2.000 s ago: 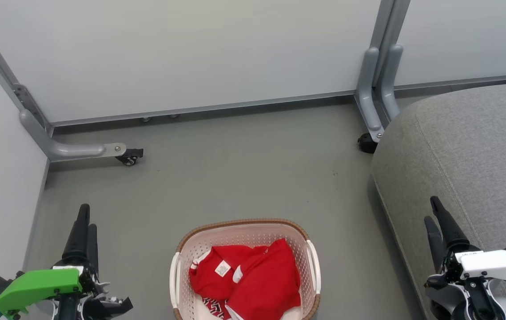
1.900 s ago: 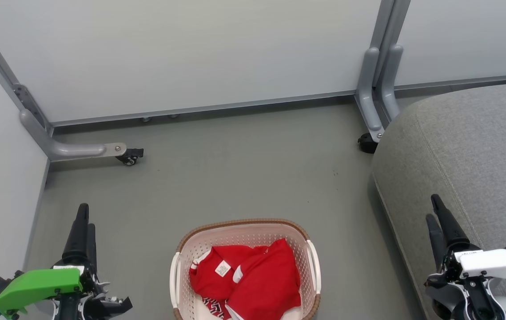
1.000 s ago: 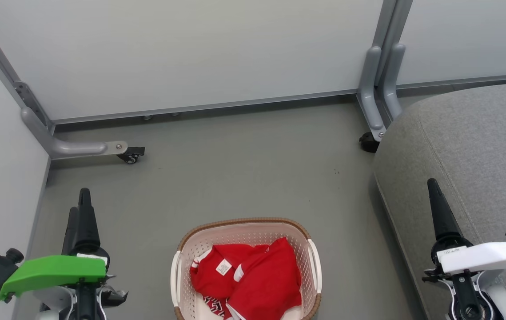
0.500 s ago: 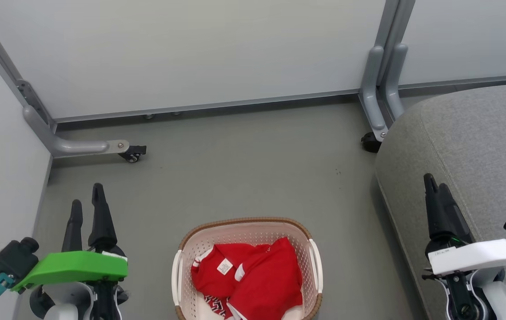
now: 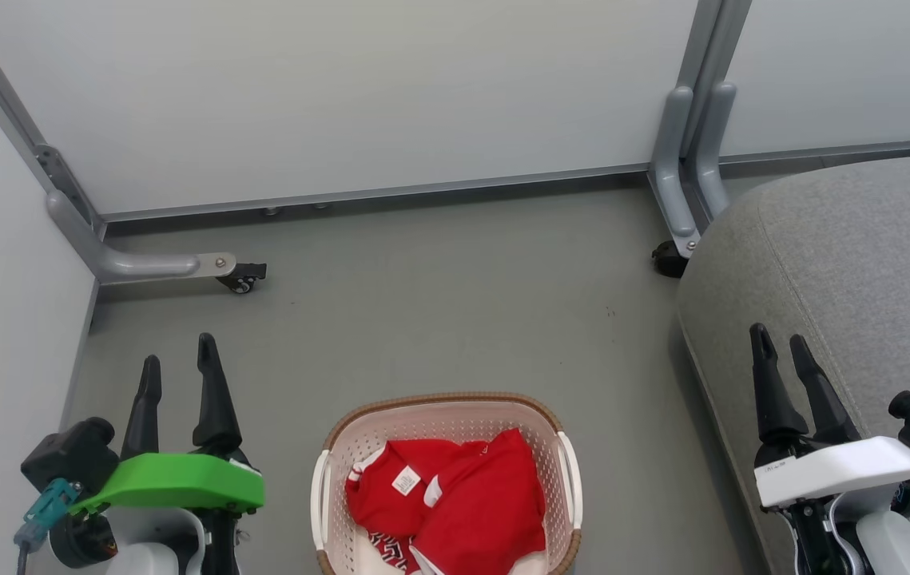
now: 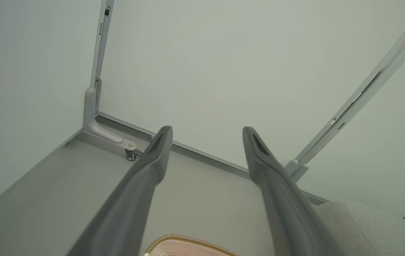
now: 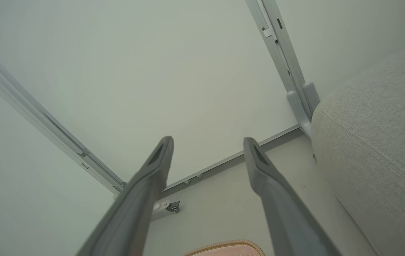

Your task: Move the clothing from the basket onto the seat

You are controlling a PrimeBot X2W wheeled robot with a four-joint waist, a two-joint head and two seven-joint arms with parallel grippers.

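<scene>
Bright red clothing (image 5: pixel 455 499) with a white neck label lies bunched in the cream basket (image 5: pixel 443 401), whose brown rim shows at the bottom middle of the head view. The grey seat (image 5: pixel 862 263) rises at the right. My left gripper (image 5: pixel 179 351) stands open to the left of the basket, fingers pointing up the view, nothing between them. Over the seat's left edge, my right gripper (image 5: pixel 778 339) is open and empty too. The basket rim (image 6: pixel 188 240) peeks in at the bottom of the left wrist view, and the basket rim (image 7: pixel 223 245) shows again in the right wrist view, beside the seat (image 7: pixel 376 142).
Pale partition panels close off the back and left. Their grey feet with castors stand on the floor at the left (image 5: pixel 239 279) and by the seat's corner (image 5: pixel 666 259). Grey floor (image 5: pixel 439 311) stretches between the basket and the back panel.
Both wrists have rolled, so each gripper's two fingers now show side by side and apart. The left gripper has shifted right, toward the basket. The head view has drifted slightly.
</scene>
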